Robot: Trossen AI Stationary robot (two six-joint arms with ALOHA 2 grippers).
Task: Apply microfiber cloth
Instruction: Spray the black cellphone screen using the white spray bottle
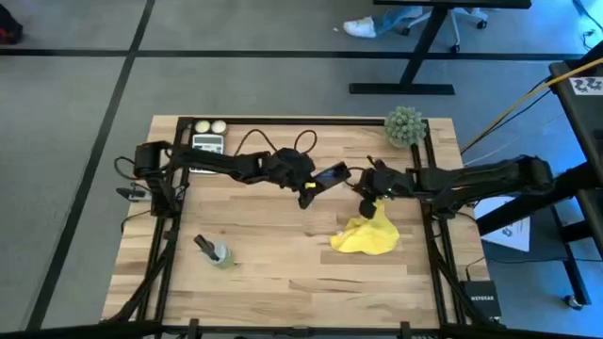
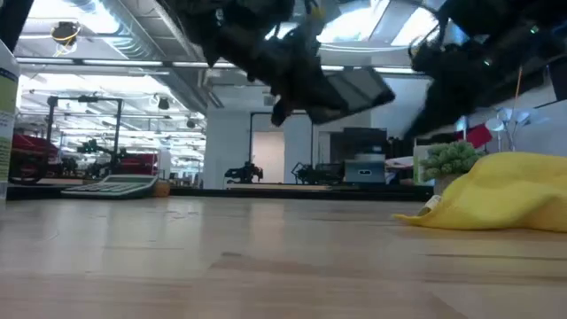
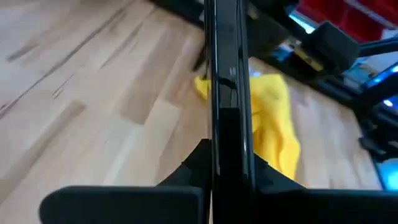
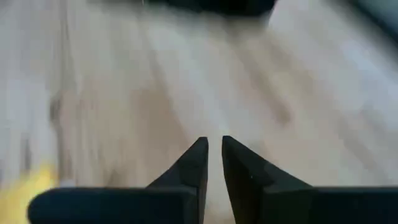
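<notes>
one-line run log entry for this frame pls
left gripper: shut on smartphone, held above table | right gripper: near-shut, empty, by cloth | microfiber cloth: lying on table, not gripped

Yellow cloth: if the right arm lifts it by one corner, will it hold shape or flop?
The yellow cloth lies crumpled in soft folds, so it will probably droop and hang. It looks thin and light, so it may slide on the smooth wooden table when pushed.

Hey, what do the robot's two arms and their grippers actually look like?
Both arms are dark, nearly black, jointed and slender, each coming in from its own side of the table with loose black cables looping along it. The left gripper and the right gripper each have two flat black fingers tapering to pointed tips, mounted on a broad black crossbar. A small yellow mark shows on the left gripper.
</notes>
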